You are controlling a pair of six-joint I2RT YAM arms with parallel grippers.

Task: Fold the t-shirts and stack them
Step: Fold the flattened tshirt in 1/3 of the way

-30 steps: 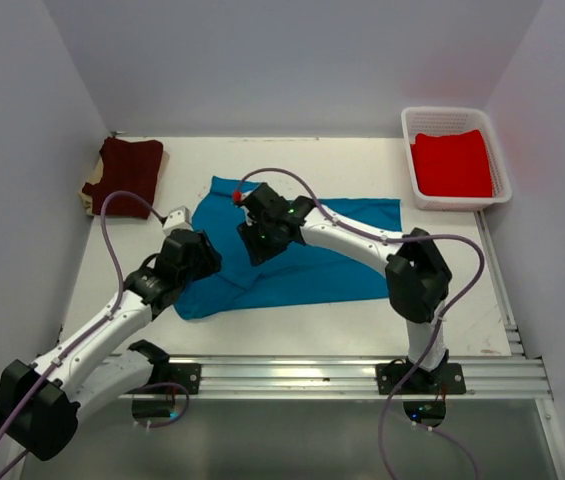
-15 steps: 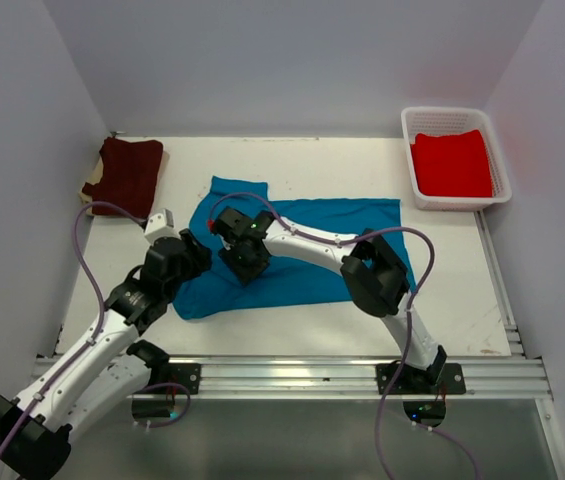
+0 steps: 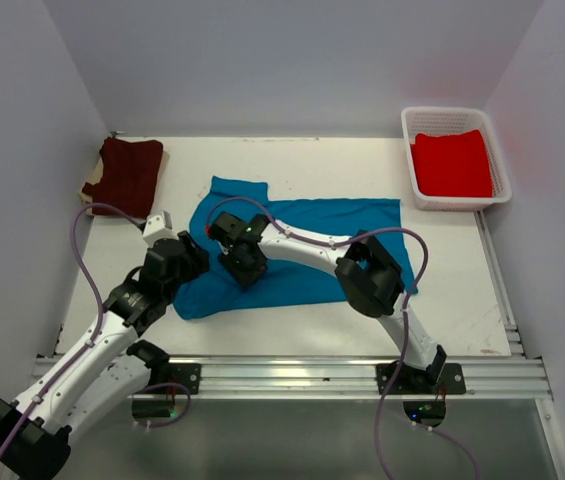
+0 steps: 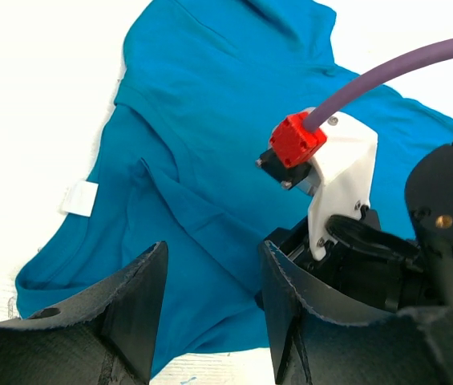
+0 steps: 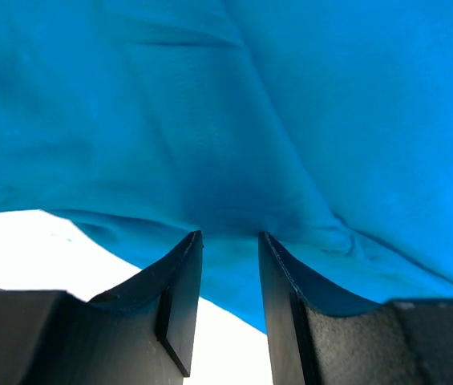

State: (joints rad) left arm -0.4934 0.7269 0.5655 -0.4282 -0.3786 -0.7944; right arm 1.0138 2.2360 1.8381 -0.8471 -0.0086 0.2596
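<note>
The teal-blue t-shirt [image 3: 302, 282] is soft, matt, creased cloth, as are the maroon t-shirt [image 3: 127, 175] and red t-shirt [image 3: 452, 165]. The basket [image 3: 446, 113] is white plastic mesh, and the tabletop [image 3: 292, 160] is smooth and matt.

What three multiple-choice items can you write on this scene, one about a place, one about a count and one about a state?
1. Where does the bright red cloth t-shirt lie?
A. in the white plastic mesh basket at the far right
B. beside the basket
C. on top of another shirt

2. How many t-shirts does the top view show?
A. two
B. three
C. four

3. In what state is the teal-blue cloth t-shirt?
A. folded into a small square
B. spread out on the table, with creases
C. hanging in the air

Key:
1 A, the basket's walls surround it.
2 B, there are the red one, the teal-blue one and a dark maroon cloth t-shirt at the far left.
3 B, it lies wide across the table's middle.
</note>
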